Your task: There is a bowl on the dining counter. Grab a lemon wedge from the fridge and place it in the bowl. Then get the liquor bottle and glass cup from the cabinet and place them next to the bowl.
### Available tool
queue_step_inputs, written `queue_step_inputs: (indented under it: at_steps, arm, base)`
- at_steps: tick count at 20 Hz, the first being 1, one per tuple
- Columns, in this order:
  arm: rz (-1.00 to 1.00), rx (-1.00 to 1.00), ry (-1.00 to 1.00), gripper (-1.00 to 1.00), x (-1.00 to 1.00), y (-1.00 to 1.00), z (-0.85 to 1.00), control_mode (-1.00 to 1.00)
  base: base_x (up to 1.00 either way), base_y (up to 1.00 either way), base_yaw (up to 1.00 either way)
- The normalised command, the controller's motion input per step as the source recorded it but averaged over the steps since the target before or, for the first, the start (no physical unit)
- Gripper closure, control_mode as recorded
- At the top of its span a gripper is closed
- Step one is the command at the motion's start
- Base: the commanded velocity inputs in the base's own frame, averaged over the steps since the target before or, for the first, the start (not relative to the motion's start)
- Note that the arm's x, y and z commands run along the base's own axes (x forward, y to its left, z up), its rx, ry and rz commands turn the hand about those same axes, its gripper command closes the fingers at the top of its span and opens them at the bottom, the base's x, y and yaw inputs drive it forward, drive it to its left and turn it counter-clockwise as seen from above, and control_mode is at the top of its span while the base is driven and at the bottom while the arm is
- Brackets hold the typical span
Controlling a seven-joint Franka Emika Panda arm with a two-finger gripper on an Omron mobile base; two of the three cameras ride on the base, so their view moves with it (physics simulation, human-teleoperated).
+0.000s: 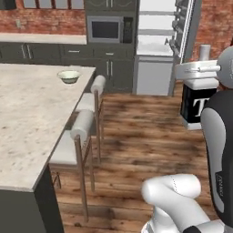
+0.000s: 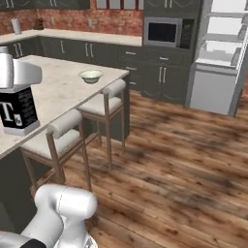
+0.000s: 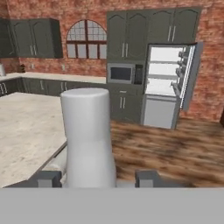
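Observation:
My gripper (image 3: 97, 178) is shut on the liquor bottle (image 3: 87, 131), its fingertips (image 3: 146, 177) on either side of the pale neck. The bottle (image 1: 195, 105) with its black, white-lettered label hangs upright in the air under the white hand (image 1: 200, 73), right of the stools. In the right base view the bottle (image 2: 18, 112) shows at the far left. The pale bowl (image 1: 69, 76) (image 2: 90, 76) sits near the far corner of the dining counter (image 1: 27, 123). The fridge (image 3: 162, 85) stands with its door open. The lemon wedge and glass cup are out of view.
Two padded stools (image 1: 84, 125) (image 2: 104, 104) line the island's near side. A dark oven tower with a microwave (image 1: 105, 30) stands left of the fridge (image 1: 157, 50). Dark wall cabinets (image 3: 131, 35) hang above. Wooden floor (image 2: 184, 164) lies between the island and the fridge.

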Motion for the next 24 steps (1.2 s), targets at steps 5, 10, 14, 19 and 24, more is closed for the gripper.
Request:
queue_step_inputs:
  at_steps: [5,10,14,19,24]
  arm:
    - [0.00,0.00,0.00,1.00,0.00,0.00,0.00,1.00]
    - [0.00,0.00,0.00,1.00,0.00,0.00,0.00,1.00]
    - [0.00,0.00,0.00,1.00,0.00,0.00,0.00,1.00]
    - [0.00,0.00,0.00,1.00,0.00,0.00,0.00,1.00]
    - [0.00,0.00,0.00,1.00,0.00,0.00,0.00,1.00]
  base:
    - [0.82,-0.67,0.49]
    - [0.80,-0.72,0.48]
    - [0.72,-0.84,0.44]
    - [0.61,-0.89,0.43]
    - [0.58,-0.83,0.44]
